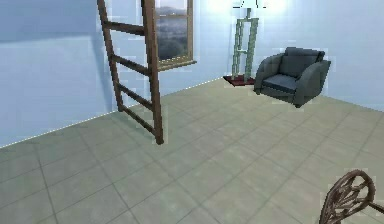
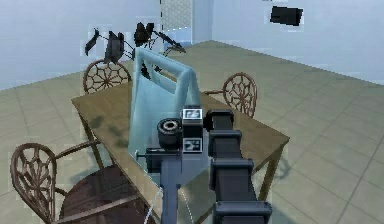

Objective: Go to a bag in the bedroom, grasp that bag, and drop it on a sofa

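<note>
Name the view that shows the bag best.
Arm side view: the pale blue bag with its handle shows large, mid-picture, the table behind it. The forward view faces a ladder and an armchair.

Wooden table [image 2: 110,105] stands on the tiled floor [image 2: 330,130]. A pale blue bag [image 2: 155,95] is upright about mid-table, but its base is hidden, so I can't confirm it rests on the top. There's a dark spiky object [image 2: 120,45] at the table's far end. Round-back chairs [image 2: 240,92] sit on the floor, tight against the table at the far end, one long side and the near corner.
</note>
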Available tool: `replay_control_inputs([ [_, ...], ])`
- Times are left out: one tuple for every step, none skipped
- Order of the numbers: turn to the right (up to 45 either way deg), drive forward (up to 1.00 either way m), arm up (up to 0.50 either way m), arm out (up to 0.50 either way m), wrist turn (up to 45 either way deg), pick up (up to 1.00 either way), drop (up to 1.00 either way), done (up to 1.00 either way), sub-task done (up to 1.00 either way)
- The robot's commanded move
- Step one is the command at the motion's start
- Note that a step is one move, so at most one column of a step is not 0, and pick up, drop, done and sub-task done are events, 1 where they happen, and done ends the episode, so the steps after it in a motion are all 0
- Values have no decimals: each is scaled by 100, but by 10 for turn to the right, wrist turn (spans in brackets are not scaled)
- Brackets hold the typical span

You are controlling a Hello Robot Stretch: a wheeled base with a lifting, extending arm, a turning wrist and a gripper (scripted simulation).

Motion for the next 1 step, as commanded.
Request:
replay_control_inputs([
  [0, 0, 0, 0, 450, 0, 0, 0, 0],
])
